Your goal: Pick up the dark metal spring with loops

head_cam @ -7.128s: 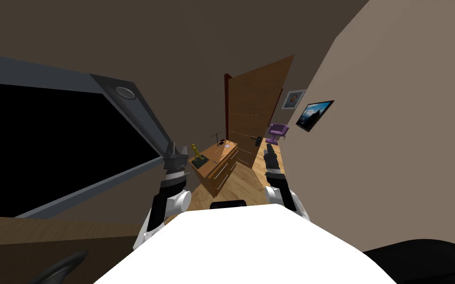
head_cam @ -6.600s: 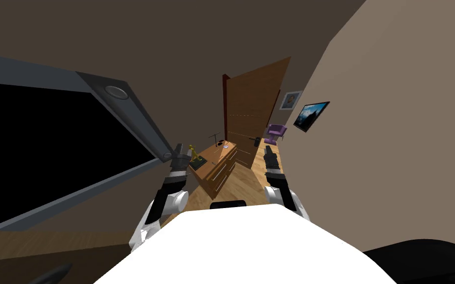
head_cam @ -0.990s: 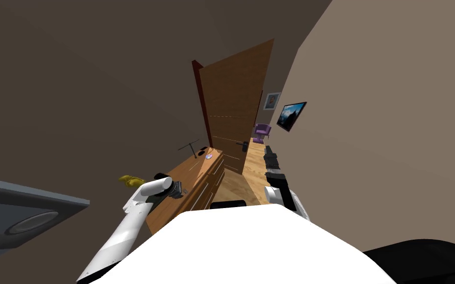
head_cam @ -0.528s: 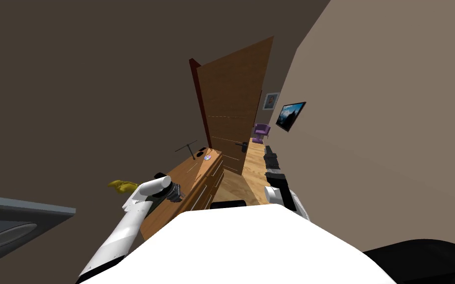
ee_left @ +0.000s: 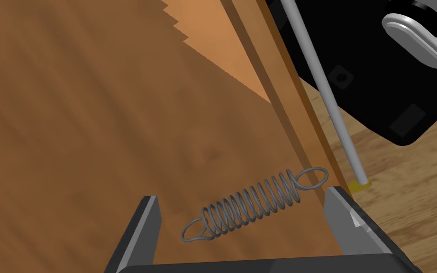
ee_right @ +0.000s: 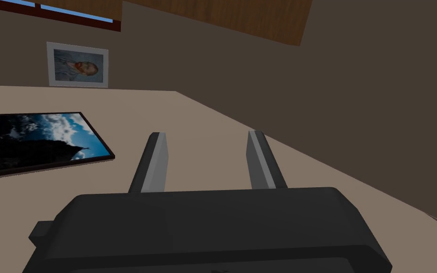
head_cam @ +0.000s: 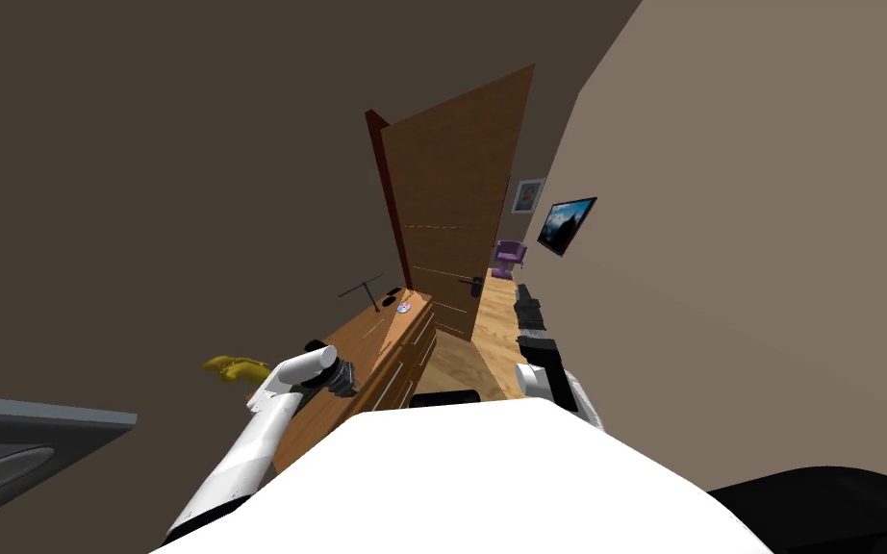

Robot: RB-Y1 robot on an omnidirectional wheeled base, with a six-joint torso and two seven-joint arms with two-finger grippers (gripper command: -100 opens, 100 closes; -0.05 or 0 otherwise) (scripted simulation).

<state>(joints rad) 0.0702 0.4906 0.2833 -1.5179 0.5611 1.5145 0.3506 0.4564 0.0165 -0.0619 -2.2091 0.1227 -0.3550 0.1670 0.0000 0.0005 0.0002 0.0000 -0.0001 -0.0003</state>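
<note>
**Left gripper** (ee_left: 241, 195): the fingers are spread wide and empty. They hang low over the wooden dresser top (ee_left: 85, 123) and straddle the spring (ee_left: 253, 204).

**Spring:** it lies flat on the dresser top, slantwise in the gap, and touches neither finger. One end loop (ee_left: 314, 176) sits right at the dresser's front edge. It may overhang the edge, but the angle leaves this unclear.

**Handling:** the spring is thin grey wire, judged light, slick and elastic along its length. Pinched at a loop, it will probably twist or slip free. Grip across the coil body at mid-length and close gently.

**Right gripper** (ee_right: 208, 142): the fingers are apart and hold nothing. It is well clear of the spring.
</note>
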